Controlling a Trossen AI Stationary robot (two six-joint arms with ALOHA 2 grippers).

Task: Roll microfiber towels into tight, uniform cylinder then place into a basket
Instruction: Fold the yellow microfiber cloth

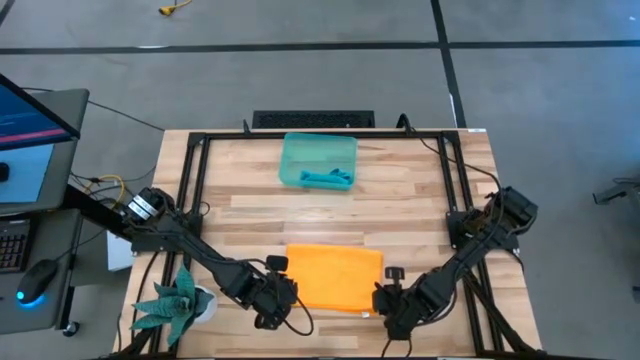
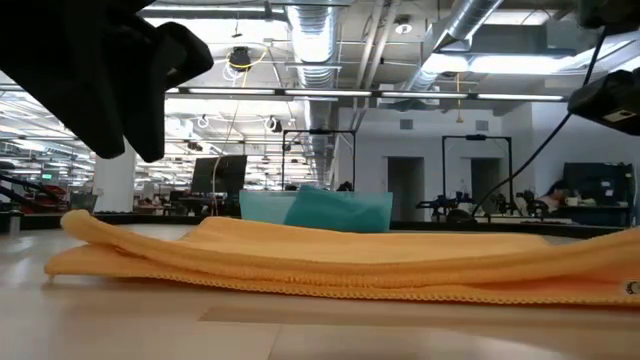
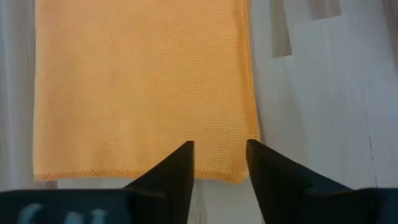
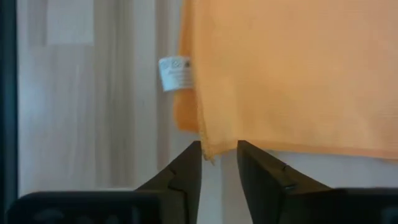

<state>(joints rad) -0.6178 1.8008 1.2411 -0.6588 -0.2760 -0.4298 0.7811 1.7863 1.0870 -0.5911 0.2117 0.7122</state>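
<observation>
Orange microfiber is what both grippers are parked at right now. The left gripper point(image 3: 221, 163) sits at the near edge of the orange towel point(image 1: 334, 277) with its fingers spread a bit, the hem lying right by the gap but nothing pinched as far as I can see. Same deal on the other side: the right gripper point(image 4: 219, 163) has its jaws slightly apart at the towel's near corner, next to the little white care tag point(image 4: 176, 73), with the corner of cloth poking toward the gap but not clamped.

Moving outward, the orange towel lies folded flat on the wooden table point(image 1: 420, 190), definitely not rolled yet. Farther back, the teal basket point(image 1: 318, 160) already has the blue towel point(image 1: 327, 179) bunched inside it.

So I'd call it roughly halfway: one towel binned, the orange one still needs the whole roll and the trip to the basket.
</observation>
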